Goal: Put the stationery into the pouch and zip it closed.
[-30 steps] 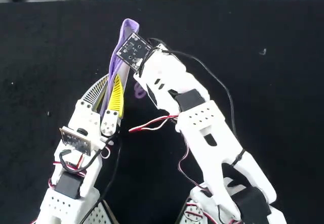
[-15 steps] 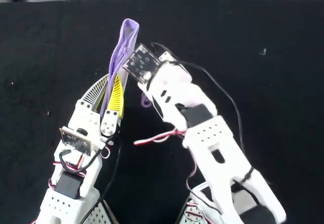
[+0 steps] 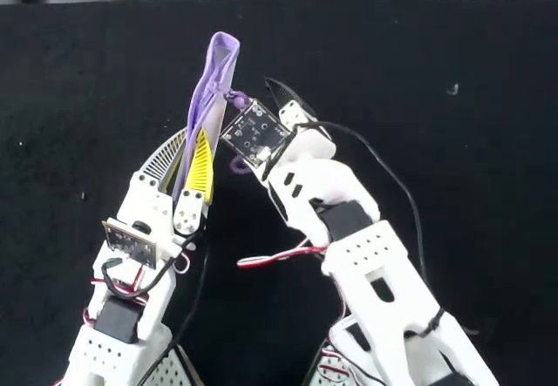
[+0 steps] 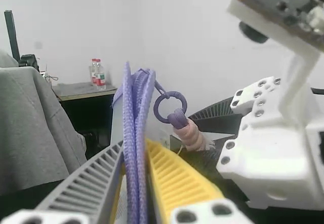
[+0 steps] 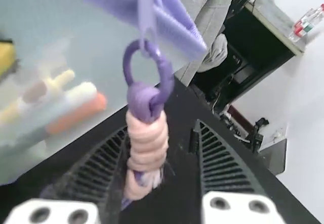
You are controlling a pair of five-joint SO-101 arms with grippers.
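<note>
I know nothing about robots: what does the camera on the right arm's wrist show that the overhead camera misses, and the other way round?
The right wrist view gives the close-up: stationery blurred inside the see-through pouch, and a pink coiled cord knotted to the purple zip ring, hanging between the open black fingers of the right gripper. The high view adds the layout: the black table and the left gripper clamping the pouch. Both show the pouch's purple zip edge and the ring.
</note>
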